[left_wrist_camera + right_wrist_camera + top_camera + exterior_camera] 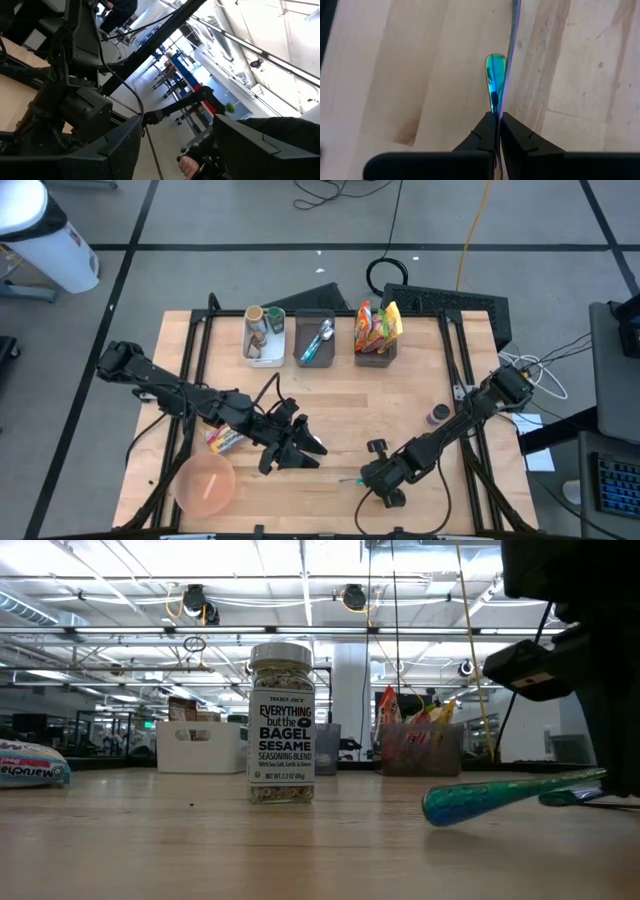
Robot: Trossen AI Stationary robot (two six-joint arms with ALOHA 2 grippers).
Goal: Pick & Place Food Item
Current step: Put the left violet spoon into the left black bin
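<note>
the wooden table (400,395) is read as a clock face from above, twelve at the far edge. nearest, at seven o'clock, one pink bowl (205,485) is seen, empty. at about five o'clock the right gripper (497,117) is held low over the wood, its jaws pressed together on the thin handles of two iridescent utensils, whose rounded ends are pointed away from the fingers. just inside the bowl, toward centre, the left gripper (298,448) is hung with jaws spread and nothing between them. the task's food item, one ramen packet (225,440), is left lying at eight o'clock beside the left arm, between it and the bowl, and is touched by neither gripper. one seasoning jar (282,725) is stood upright at about three o'clock. at twelve o'clock three bins (315,340) are lined up side by side, filled with jars, cutlery and snack packets.

the step in hand is judged to be utensil handling, not the food pick. for the next move, the utensils would need to be set down, and the packet closed upon by the open left jaws and carried to the bowl.
</note>
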